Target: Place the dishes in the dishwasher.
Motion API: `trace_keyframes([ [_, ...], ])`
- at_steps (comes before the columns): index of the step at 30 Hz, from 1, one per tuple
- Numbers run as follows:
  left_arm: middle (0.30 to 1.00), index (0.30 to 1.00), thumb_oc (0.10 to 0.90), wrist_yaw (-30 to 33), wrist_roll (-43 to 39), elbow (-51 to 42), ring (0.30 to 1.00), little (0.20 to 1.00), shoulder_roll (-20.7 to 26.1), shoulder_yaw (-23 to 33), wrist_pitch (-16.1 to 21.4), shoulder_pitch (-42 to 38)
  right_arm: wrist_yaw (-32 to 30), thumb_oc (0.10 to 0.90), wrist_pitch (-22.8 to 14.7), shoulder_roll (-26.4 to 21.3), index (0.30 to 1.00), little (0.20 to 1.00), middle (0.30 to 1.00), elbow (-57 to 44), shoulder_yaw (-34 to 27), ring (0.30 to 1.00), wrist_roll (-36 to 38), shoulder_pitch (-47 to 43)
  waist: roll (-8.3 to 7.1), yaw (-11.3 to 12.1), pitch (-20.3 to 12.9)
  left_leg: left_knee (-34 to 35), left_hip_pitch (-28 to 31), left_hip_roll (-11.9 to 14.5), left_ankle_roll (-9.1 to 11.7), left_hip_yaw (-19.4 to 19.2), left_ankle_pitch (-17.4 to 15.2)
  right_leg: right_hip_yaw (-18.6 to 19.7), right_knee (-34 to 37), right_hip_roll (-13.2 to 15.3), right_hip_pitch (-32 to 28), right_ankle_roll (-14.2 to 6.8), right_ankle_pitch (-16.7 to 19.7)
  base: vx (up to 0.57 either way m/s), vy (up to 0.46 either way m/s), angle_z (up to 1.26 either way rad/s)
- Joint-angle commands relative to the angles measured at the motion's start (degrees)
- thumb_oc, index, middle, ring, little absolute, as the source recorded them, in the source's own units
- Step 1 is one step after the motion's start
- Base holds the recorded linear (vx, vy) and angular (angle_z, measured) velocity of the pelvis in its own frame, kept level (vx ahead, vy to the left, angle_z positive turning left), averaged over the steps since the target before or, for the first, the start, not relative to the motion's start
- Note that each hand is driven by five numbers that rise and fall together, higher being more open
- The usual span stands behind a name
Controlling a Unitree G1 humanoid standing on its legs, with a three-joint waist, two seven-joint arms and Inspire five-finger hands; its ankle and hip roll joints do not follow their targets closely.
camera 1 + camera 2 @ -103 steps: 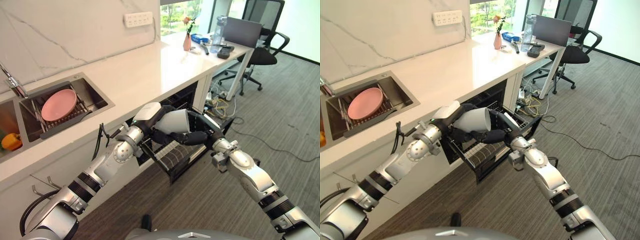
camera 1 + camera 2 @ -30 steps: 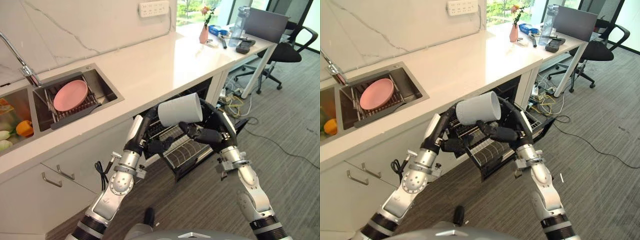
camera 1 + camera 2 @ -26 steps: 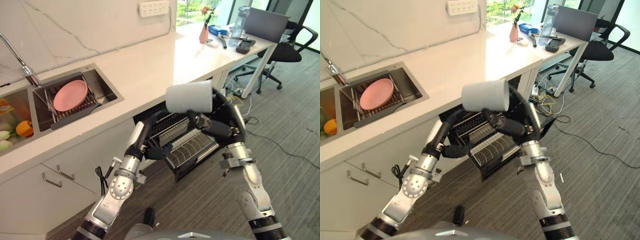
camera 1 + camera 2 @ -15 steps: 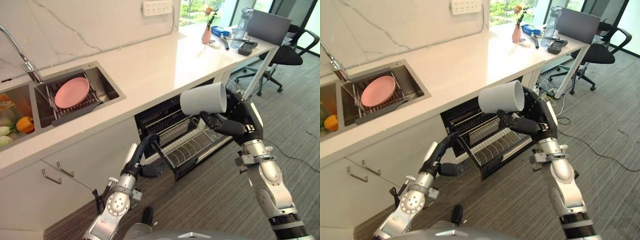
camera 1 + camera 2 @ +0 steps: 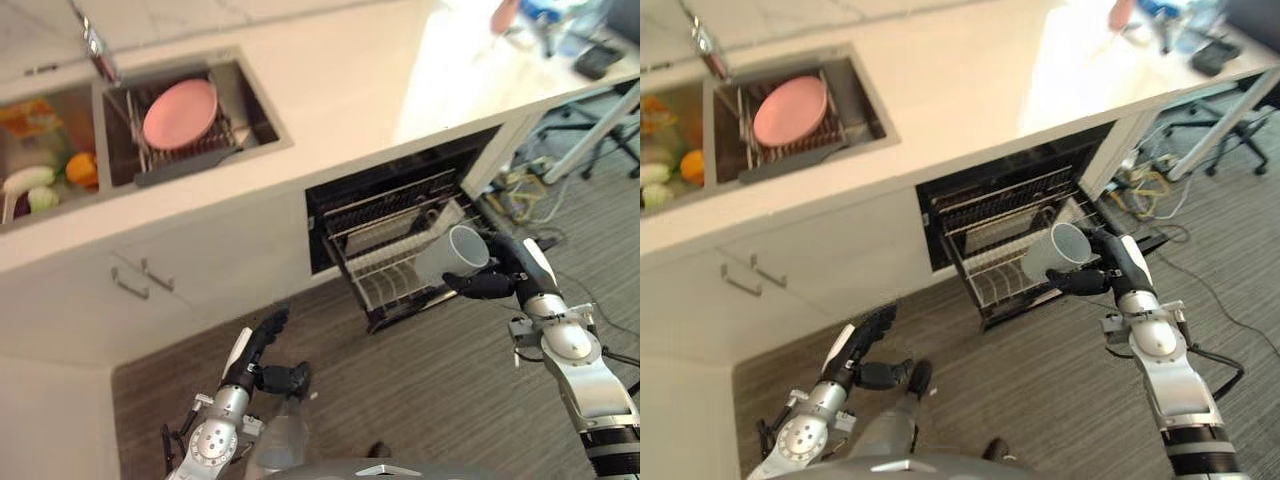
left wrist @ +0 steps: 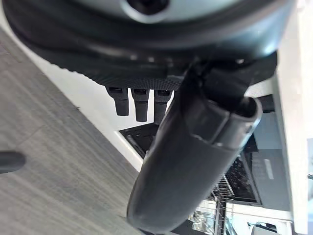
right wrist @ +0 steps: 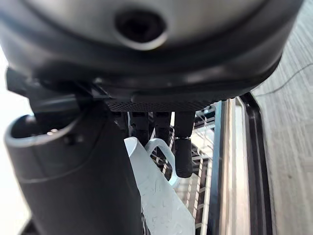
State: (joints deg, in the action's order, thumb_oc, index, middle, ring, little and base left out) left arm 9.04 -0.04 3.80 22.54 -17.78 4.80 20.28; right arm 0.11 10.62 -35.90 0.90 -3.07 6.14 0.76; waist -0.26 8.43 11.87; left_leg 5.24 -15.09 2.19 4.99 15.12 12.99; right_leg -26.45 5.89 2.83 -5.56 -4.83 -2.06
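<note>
Currently grasps a white mug in the right hand, fingers curled round its side and by its handle, out at about 3 o'clock in the head views. Holds it tilted, mouth turned up and away, just above the front edge of the pulled-out dishwasher rack, apparently not yet touching the wires. Hangs the left hand a little below counter height at 7 o'clock, fingers loose and grasping nothing.

Risks, as judged from here:

- Could clip the mug's rim on the rack's front rail if lowered at this tilt, and jar it in the fingers.
- Could drop it mouth-up or on its side among the tines, to roll and knock against the wires; better turned mouth-down first.
- Could slip, since the right wrist view shows the fingers close by the handle but not clearly how firmly closed round it.
- Could land short on the floor, since the mug sits over the rack's outer edge and not its middle.
- Could nudge the rack back into the dishwasher if pressed sideways.

Leaves a pink plate propped in the sink at 11 o'clock, set into the counter; so more loading to come, probably.
</note>
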Motion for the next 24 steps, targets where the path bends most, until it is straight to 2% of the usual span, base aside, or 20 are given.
trace_keyframes([
  [1, 0.900, 0.900, 0.800, 0.15, -1.20, -2.89, 0.900, 0.900, 3.59, -0.01, 5.27, -5.81, -0.47, 0.400, -2.83, -5.75, 0.300, 0.300, 0.300, 0.84, -2.04, 0.300, -3.38, -11.52, -2.36, 1.91, 1.58, -0.56, 6.33, -1.24, 0.96, -3.89, -6.24, 4.65, -2.55, 3.89, 5.29, -1.81, 2.26, -0.08, 0.008, 0.09],
  [3, 0.900, 0.900, 0.800, 1.28, -0.73, -2.64, 0.900, 0.900, 3.83, 0.88, 5.77, -6.06, -0.16, 0.400, -3.33, -6.32, 0.300, 0.300, 0.300, 5.27, -0.31, 0.300, -3.43, -13.41, -2.63, 3.01, 2.77, -0.61, 4.49, -1.40, 1.06, -3.60, -5.79, 4.48, -2.79, 3.93, 7.19, -1.83, 2.54, -0.06, -0.010, 0.03],
  [6, 0.900, 0.900, 0.800, 1.32, -1.88, -0.36, 0.900, 0.900, 4.29, 1.95, 5.78, -6.59, 1.10, 0.400, -1.59, -7.68, 0.300, 0.300, 0.300, 12.09, 3.28, 0.300, -4.14, -17.70, -3.00, 4.44, 4.23, -0.63, 2.42, -1.26, 1.31, -3.42, -5.24, 4.30, -2.72, 3.91, 9.26, -1.87, 3.08, -0.05, -0.003, 0.06],
  [9, 0.900, 0.900, 0.800, 1.97, -2.34, 1.28, 0.900, 0.900, 4.61, 2.68, 5.79, -7.47, 1.20, 0.400, -0.45, -6.79, 0.300, 0.300, 0.300, 16.57, 5.94, 0.300, -4.96, -20.73, -3.15, 5.35, 5.51, -0.65, 0.97, -1.03, 1.54, -3.52, -4.88, 4.35, -2.84, 3.75, 10.78, -1.88, 3.30, -0.04, 0.001, 0.08],
  [11, 0.900, 0.900, 0.800, 2.59, -3.62, 3.97, 0.900, 0.900, 4.65, 4.04, 5.48, -8.77, 1.46, 0.400, 0.47, -5.43, 0.300, 0.300, 0.300, 21.86, 10.02, 0.300, -6.76, -25.12, -3.36, 6.79, 7.09, -0.63, -0.97, -0.79, 1.64, -3.30, -4.48, 4.69, -2.67, 3.43, 12.56, -1.79, 3.55, -0.04, -0.022, 0.02],
  [14, 0.900, 0.900, 0.800, 2.42, -3.79, 4.54, 0.900, 0.900, 4.74, 4.59, 4.89, -8.86, 2.46, 0.400, 1.12, -4.50, 0.300, 0.300, 0.300, 23.73, 11.36, 0.300, -6.66, -26.34, -3.67, 7.14, 7.53, -0.65, -1.30, -0.78, 1.56, -3.48, -4.46, 4.95, -2.59, 3.30, 13.07, -1.80, 3.66, 0.00, 0.000, 0.00],
  [15, 0.900, 0.900, 0.800, 2.26, -3.81, 5.24, 0.900, 0.900, 5.22, 4.48, 4.94, -8.78, 3.77, 0.543, 2.27, -4.22, 0.514, 0.514, 0.514, 24.59, 13.13, 0.514, -7.02, -27.58, -4.03, 7.61, 7.79, -0.64, -1.43, -0.71, 1.56, -3.54, -4.45, 5.15, -2.23, 3.11, 13.14, -1.78, 3.73, 0.00, 0.000, 0.00],
  [17, 0.900, 0.900, 0.800, 2.03, -3.63, 5.46, 0.900, 0.900, 5.47, 4.31, 4.98, -8.87, 4.44, 0.543, 2.79, -4.30, 0.514, 0.514, 0.514, 24.56, 13.55, 0.514, -7.11, -27.76, -4.16, 7.63, 7.83, -0.61, -1.38, -0.72, 1.55, -3.54, -4.49, 5.32, -2.07, 3.05, 13.12, -1.75, 3.79, 0.00, 0.000, 0.00],
  [18, 0.900, 0.900, 0.800, 2.07, -3.72, 5.81, 0.900, 0.900, 5.54, 4.16, 4.93, -9.05, 4.75, 0.800, 3.39, -4.01, 0.900, 0.900, 0.900, 24.01, 13.76, 0.900, -7.18, -27.73, -4.30, 7.62, 7.84, -0.57, -1.29, -0.74, 1.52, -3.46, -4.52, 5.39, -1.94, 2.96, 13.05, -1.74, 3.78, 0.00, 0.000, 0.00],
  [24, 0.900, 0.900, 0.800, 2.37, -3.41, 7.68, 0.900, 0.900, 5.56, 2.95, 4.75, -10.10, 4.46, 0.800, 3.93, -3.68, 0.900, 0.900, 0.900, 21.08, 12.76, 0.900, -7.78, -26.13, -4.96, 7.10, 7.28, -0.27, -0.21, -0.76, 1.38, -3.53, -4.93, 5.80, -1.52, 2.65, 12.26, -1.75, 3.65, 0.00, 0.000, 0.00],
])
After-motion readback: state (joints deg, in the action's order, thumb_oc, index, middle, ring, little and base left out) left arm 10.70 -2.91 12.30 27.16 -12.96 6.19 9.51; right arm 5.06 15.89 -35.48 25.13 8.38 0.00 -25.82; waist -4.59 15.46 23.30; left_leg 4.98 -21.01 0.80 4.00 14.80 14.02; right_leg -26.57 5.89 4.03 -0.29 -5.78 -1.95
